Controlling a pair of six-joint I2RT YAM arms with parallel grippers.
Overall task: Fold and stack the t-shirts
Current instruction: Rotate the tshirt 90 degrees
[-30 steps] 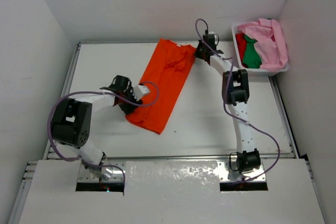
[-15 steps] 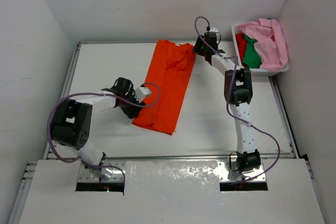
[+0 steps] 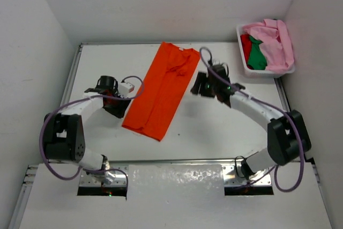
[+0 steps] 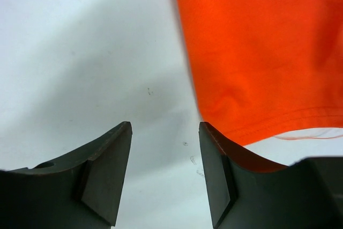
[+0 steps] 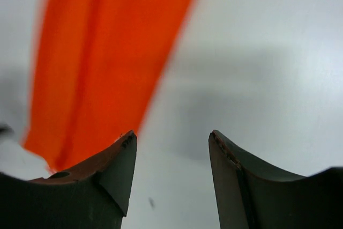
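An orange t-shirt [image 3: 162, 87] lies flat on the white table, folded lengthwise into a long slanted strip. My left gripper [image 3: 120, 110] is just left of its lower part, open and apart from the cloth. In the left wrist view the gripper [image 4: 165, 128] has only bare table between its jaws, and the orange t-shirt's hem [image 4: 268, 52] lies to the upper right. My right gripper [image 3: 197, 86] hovers just right of the strip's upper half, open and empty. Its wrist view shows the gripper [image 5: 172, 135] over table, with the orange t-shirt [image 5: 107, 52] to the left. Pink [image 3: 276, 44], green [image 3: 257, 54] and red [image 3: 245, 43] t-shirts sit bunched in the basket.
A white mesh basket [image 3: 266, 72] stands at the table's back right corner against the wall. White walls close in the table at the back and on both sides. Purple cables loop off both arms.
My right gripper opened, let go of the orange t-shirt's upper right edge and swung back toward the table's middle. My left gripper drew away to the left. The shirt's lower end shifted slightly left.
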